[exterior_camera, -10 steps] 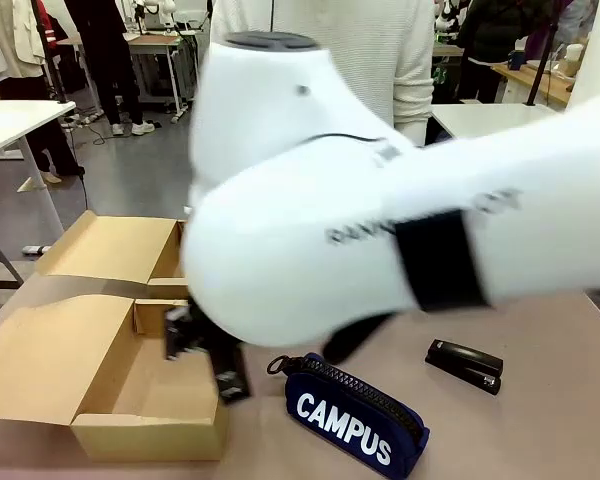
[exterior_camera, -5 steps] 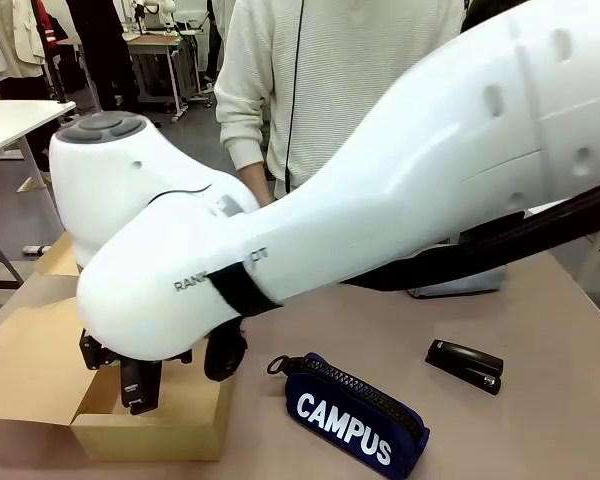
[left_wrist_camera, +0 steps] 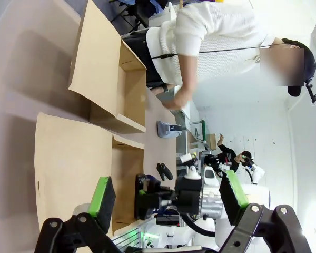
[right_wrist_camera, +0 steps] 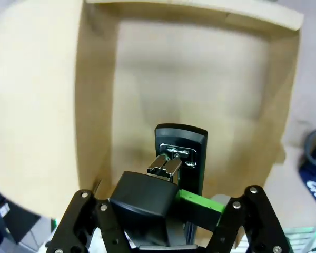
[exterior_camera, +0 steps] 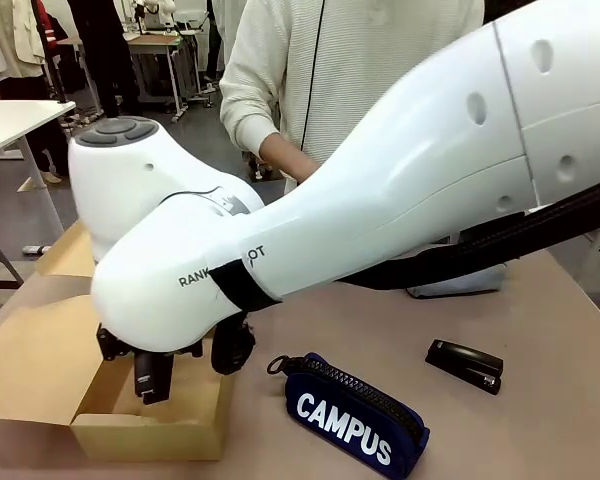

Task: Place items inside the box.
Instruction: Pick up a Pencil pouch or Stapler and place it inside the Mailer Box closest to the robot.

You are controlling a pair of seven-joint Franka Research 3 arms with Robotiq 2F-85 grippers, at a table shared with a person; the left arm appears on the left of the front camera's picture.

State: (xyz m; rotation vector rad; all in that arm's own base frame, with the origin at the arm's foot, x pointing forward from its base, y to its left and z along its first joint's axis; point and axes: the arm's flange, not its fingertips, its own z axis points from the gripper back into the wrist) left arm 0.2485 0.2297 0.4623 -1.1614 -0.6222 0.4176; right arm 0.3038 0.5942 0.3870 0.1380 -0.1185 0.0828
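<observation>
- The table (exterior_camera: 580, 420) is carrying the loose items within reach of both arms and of one person (exterior_camera: 360, 70), who is standing at its far side with a hand (exterior_camera: 285, 158) lowered toward it.
- The right arm (exterior_camera: 400, 190) is stretching across the middle to the robot's left. This looks necessary because the boxes sit on that side.
- Two cardboard boxes are lying open with their flaps folded back, so the way in from above is clear.
- Two pencil cases are waiting on the table outside the boxes. The navy "CAMPUS" case (exterior_camera: 355, 420) is lying just beside the nearer box's near corner, and the grey case (left_wrist_camera: 168, 129) is lying farther off toward the person.
- Two black staplers are showing. One stapler (right_wrist_camera: 181, 139) is hanging upright over the nearer box's bare floor, nose down, probably so it can be lowered straight in. The second stapler (exterior_camera: 465, 365) is lying flat on the table, well apart from the boxes.
- The right gripper (right_wrist_camera: 171, 203) is clamping its jaws on the raised stapler's rear end, above the near part of the box and inside its walls.
- The left gripper (left_wrist_camera: 167, 192) is idling off to the side with its green pads spread wide and nothing between them, likely to leave the box clear for the other arm.
</observation>
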